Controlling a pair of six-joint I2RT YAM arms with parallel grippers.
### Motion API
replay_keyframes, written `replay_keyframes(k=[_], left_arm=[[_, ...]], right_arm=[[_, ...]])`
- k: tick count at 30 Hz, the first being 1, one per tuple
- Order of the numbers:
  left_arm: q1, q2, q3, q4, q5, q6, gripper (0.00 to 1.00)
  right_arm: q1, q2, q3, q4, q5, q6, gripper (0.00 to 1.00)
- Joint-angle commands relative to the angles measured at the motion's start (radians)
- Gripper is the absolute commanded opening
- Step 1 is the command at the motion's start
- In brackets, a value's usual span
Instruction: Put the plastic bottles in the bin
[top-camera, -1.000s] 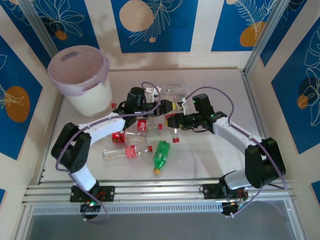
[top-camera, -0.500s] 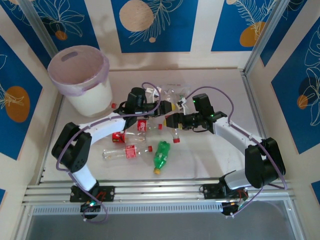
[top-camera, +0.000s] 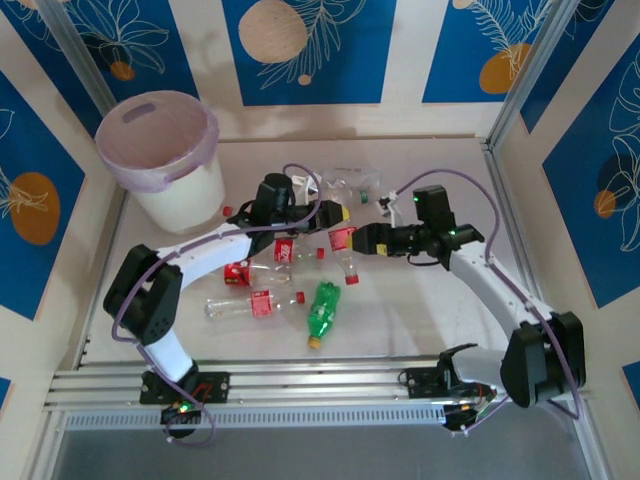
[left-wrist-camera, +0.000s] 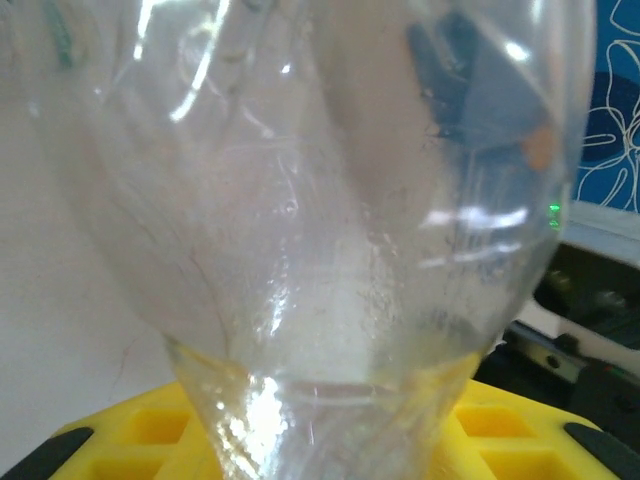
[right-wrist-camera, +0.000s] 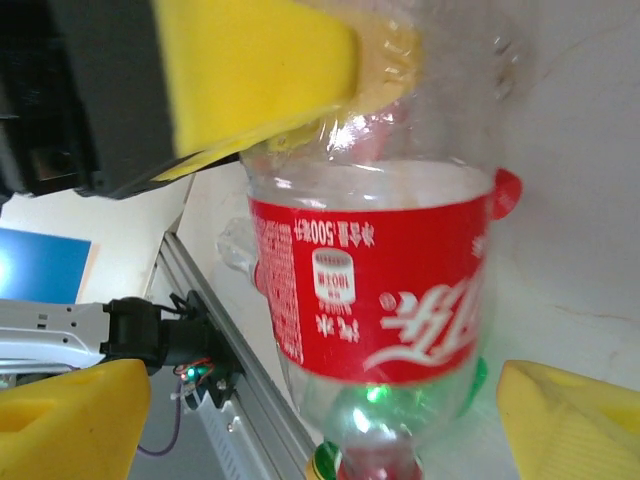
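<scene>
Bin (top-camera: 185, 200) is sitting way off in the far left corner, so my worry is the long carry over there. The left gripper (top-camera: 335, 213) is only pinching one end of a thin, slick red-labelled bottle (top-camera: 343, 240) mid-table, and I reckon it could swing, crumple or slip out. Those jaws are clamping tight on it. The right gripper (top-camera: 362, 240) is hanging just beside it, fingers spread wide either side of the label and touching nothing, so a sloppy retreat could clip it.
</scene>
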Motion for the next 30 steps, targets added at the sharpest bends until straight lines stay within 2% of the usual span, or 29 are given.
replay_keyframes(k=[1,5,9,13,20,30], left_arm=[[0.009,-0.015,0.089,-0.068,-0.012,0.061,0.14],[0.037,-0.006,0.224,-0.172,0.005,0.124,0.13],[0.102,0.007,0.380,-0.284,0.040,0.196,0.13],[0.199,0.016,0.574,-0.450,0.008,0.311,0.12],[0.396,0.029,0.835,-0.558,0.021,0.343,0.01],[0.688,-0.035,0.858,-0.559,-0.163,0.391,0.00]], right_arm=[[-0.073,-0.063,0.015,-0.101,-0.012,-0.045,0.90],[-0.144,-0.111,-0.017,-0.084,0.014,-0.006,0.90],[-0.155,-0.103,-0.031,-0.095,0.073,0.006,0.90],[-0.153,-0.078,-0.039,-0.092,0.105,0.014,0.89],[-0.146,-0.055,-0.017,-0.114,0.150,0.017,0.89],[-0.124,-0.033,0.006,-0.126,0.182,0.002,0.88]])
